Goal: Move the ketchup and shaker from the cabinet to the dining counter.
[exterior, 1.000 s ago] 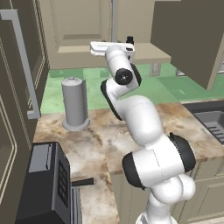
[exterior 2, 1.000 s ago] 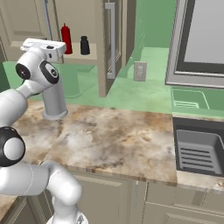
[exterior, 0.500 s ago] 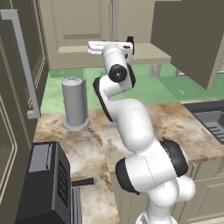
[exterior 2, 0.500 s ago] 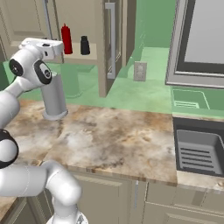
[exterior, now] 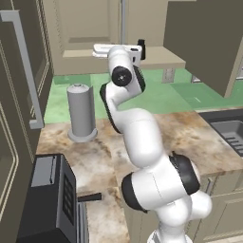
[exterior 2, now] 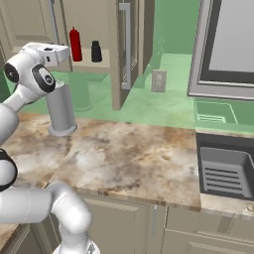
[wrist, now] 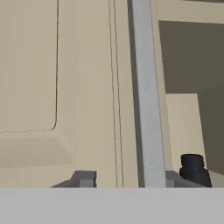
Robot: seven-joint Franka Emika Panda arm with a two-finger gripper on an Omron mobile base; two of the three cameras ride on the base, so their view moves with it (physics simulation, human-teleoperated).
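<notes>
Cabinet (exterior 2: pixel 30 22) handle (wrist: pixel 146 100) near the open fingers (wrist: pixel 86 179) of the raised, outstretched arm.

The left base view is looking forward and down from behind the arm's left side, over the marble bench (exterior: pixel 190 137) toward the cabinet (exterior: pixel 85 28). The right base view is taking in the same bench (exterior 2: pixel 149 158) and cabinet (exterior 2: pixel 131 44) from the other side. The hand view is sitting very close to a cabinet door (wrist: pixel 57 87), facing its silver handle (wrist: pixel 146 100).
</notes>
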